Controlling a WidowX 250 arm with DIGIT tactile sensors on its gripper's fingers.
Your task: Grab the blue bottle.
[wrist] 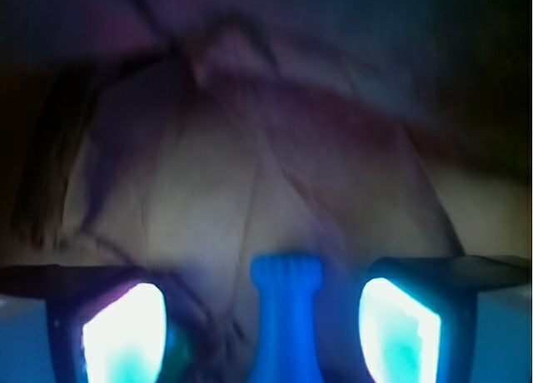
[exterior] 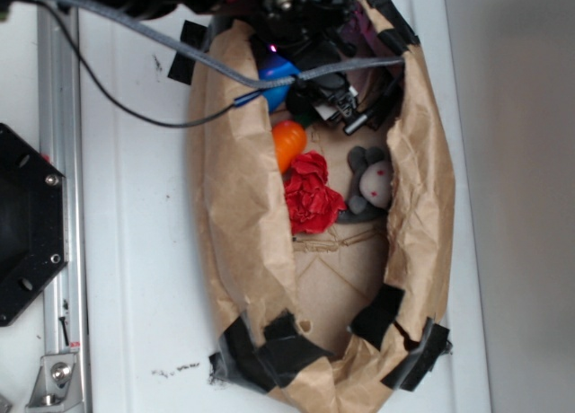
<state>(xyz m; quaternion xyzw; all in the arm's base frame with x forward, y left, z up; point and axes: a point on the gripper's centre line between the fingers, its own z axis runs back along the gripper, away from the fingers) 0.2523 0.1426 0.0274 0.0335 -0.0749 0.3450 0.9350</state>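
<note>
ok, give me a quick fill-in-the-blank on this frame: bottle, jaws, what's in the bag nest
1. In the wrist view, the neck of the blue bottle stands ____ the two jaws.
2. The toy carrot lying next to the bottle is ____ in colour.
3. The red artificial flower lies beside a ____ stuffed toy.
4. The brown paper is held down at its corners with black ____.

Missing words: between; orange; grey; tape
</note>
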